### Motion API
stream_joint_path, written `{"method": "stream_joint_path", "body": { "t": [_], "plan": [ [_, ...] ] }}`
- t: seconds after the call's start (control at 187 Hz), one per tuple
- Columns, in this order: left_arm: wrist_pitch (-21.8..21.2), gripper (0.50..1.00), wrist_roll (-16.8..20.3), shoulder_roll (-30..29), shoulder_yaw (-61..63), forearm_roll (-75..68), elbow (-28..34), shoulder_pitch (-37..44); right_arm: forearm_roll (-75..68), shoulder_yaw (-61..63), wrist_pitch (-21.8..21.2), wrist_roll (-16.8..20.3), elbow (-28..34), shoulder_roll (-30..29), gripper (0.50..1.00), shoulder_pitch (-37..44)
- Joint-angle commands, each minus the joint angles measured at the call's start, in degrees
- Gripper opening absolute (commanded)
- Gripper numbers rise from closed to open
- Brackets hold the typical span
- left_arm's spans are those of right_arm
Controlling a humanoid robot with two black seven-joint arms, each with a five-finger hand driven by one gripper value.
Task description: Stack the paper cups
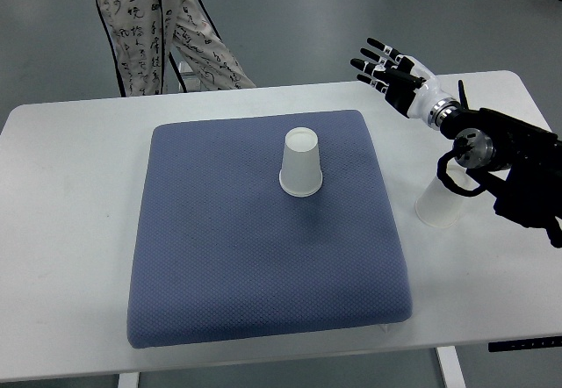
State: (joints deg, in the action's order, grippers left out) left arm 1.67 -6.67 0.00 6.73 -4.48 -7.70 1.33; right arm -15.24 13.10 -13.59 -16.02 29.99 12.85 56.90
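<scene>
The right hand (391, 70) reaches in from the right edge and hangs over the far right part of the white table (61, 230), its fingers (376, 47) spread and straight, holding nothing; its dark forearm runs back towards the right edge, nearer the robot than the hand.

One paper cup (301, 162) stands upside down, off to the left of the hand and nearer the robot, well apart from it, on the blue cushion (263, 265); the cushion covers the middle of the table, its right edge lying below and to the left of the hand.

A second paper cup (439, 205) stands on the bare table just right of the cushion, nearer the robot than the hand and directly beneath the wrist and forearm; the arm and a dark cable loop hide its top.

Beyond the table's far edge, well to the left of the hand, a person's patterned trouser legs (145, 28) stand on the grey floor.
</scene>
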Motion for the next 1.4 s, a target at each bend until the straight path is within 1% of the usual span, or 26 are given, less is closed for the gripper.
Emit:
{"method": "stream_joint_path", "body": {
  "t": [0.0, 0.08, 0.235, 0.31, 0.407, 0.53, 0.631, 0.706, 0.787, 0.883, 0.985, 1.135, 1.231, 1.322, 1.397],
  "plan": [
    [0.0, 1.0, 0.0, 0.0, 0.0, 0.0, 0.1, 0.0, 1.8, -0.7, -1.2, -0.1, 0.0, 0.6, 0.915, 0.0],
    [0.1, 1.0, 0.0, 0.0, -0.1, 0.0, 0.1, 0.0, 6.9, -0.3, -2.5, -0.1, 0.1, 2.6, 0.915, -0.1],
    [0.0, 1.0, 0.0, 0.0, -0.1, 0.0, -0.1, 0.0, 14.1, -0.4, -2.6, -0.1, 0.2, 4.6, 0.915, 0.1],
    [0.0, 1.0, 0.0, 0.0, -0.1, 0.0, -0.1, 0.0, 18.7, -0.9, -3.3, -0.1, 0.2, 5.8, 0.915, 0.4],
    [0.1, 1.0, 0.0, 0.0, -0.1, 0.0, 0.0, 0.0, 28.0, -1.1, -5.7, -0.1, 0.2, 7.4, 0.915, 3.0],
    [0.0, 1.0, 0.0, 0.0, -0.1, 0.0, -0.1, 0.0, 36.4, -2.4, -8.6, -0.1, 0.2, 10.2, 0.915, 5.2],
    [0.0, 1.0, 0.0, 0.0, -0.1, 0.0, 0.0, 0.0, 40.7, -7.0, -12.7, 0.0, 0.9, 12.4, 0.915, 7.7],
    [0.0, 1.0, 0.0, 0.0, -0.1, 0.0, 0.0, -0.1, 43.3, -11.5, -14.4, 0.0, 1.6, 13.8, 0.915, 9.7],
    [0.0, 1.0, 0.0, 0.0, -0.1, 0.0, 0.0, -0.1, 47.2, -15.8, -14.7, -0.1, 3.9, 15.4, 0.915, 11.7],
    [0.0, 1.0, 0.0, 0.0, -0.1, 0.0, 0.0, -0.1, 54.9, -20.0, -14.2, -0.3, 9.6, 18.2, 0.915, 14.2],
    [0.0, 1.0, 0.0, 0.0, -0.1, 0.0, 0.0, -0.1, 61.6, -22.6, -14.2, -0.4, 13.2, 20.2, 0.913, 15.8],
    [0.0, 1.0, 0.0, 0.0, -0.1, 0.0, 0.0, -0.1, 70.9, -28.4, -14.4, -0.4, 20.5, 24.6, 0.913, 17.4],
    [0.0, 1.0, 0.0, 0.0, -0.1, 0.0, 0.0, -0.1, 74.4, -30.8, -14.2, -0.5, 21.5, 25.6, 0.913, 17.7],
    [0.0, 1.0, 0.0, 0.0, -0.1, 0.0, 0.0, -0.1, 74.7, -31.0, -14.1, -0.5, 21.5, 25.7, 0.913, 17.6],
    [0.0, 1.0, 0.0, 0.0, -0.1, 0.0, 0.0, -0.1, 74.8, -31.0, -13.0, -0.4, 21.3, 25.3, 0.913, 17.1]
  ]
}}
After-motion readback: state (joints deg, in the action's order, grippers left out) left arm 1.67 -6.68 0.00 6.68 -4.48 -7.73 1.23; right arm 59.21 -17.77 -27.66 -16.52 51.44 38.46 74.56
